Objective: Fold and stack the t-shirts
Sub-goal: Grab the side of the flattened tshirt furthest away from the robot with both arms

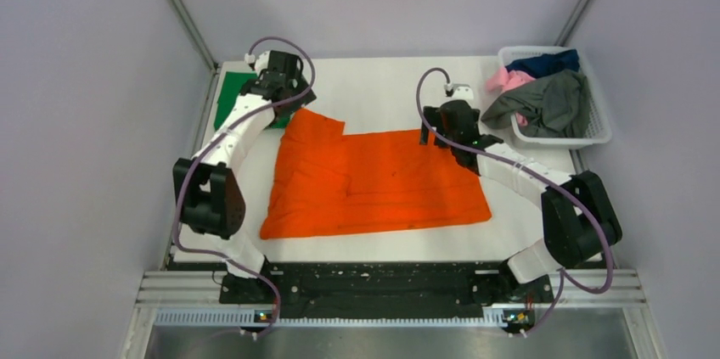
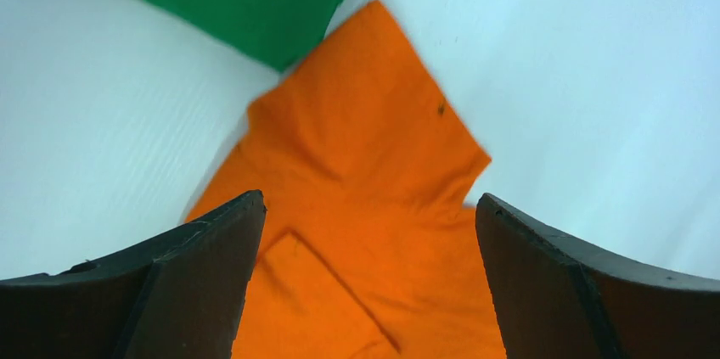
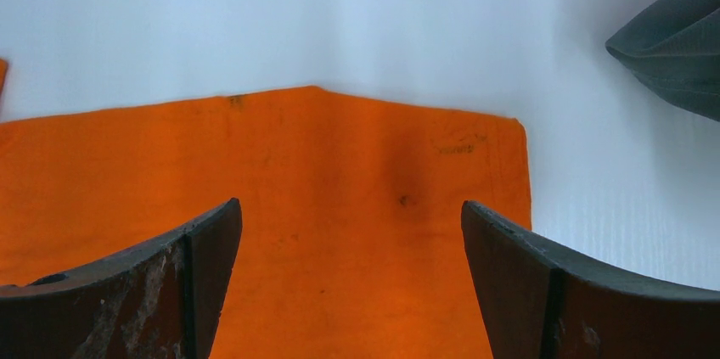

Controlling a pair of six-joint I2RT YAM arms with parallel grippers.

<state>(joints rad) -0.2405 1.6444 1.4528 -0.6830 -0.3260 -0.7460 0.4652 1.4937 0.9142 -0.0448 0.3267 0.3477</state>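
- Both arms, the left arm [image 1: 222, 143] and the right arm [image 1: 526, 174], reach from the near rail out to the far side of the table [image 1: 382, 79].
- Between them, the orange shirt [image 1: 374, 181] lies flat mid-table, its long axis running left to right and a sleeve sticking out at the far left.
- At the far right, the basket [image 1: 599, 131] holds the grey shirt [image 1: 548, 103], pink shirt [image 1: 508, 79] and navy shirt [image 1: 543, 62], well apart from the fold.
- At the far left, the green shirt [image 1: 233, 96] lies folded, just beside that orange sleeve.
- The left gripper [image 2: 369, 199] hangs over the sleeve corner, jaws spread wide and holding nothing.
- The right gripper [image 3: 350, 204] hangs over the far-right corner, equally wide and empty; each arm is nearer its own corner, so pinching the far edge looks likely next.
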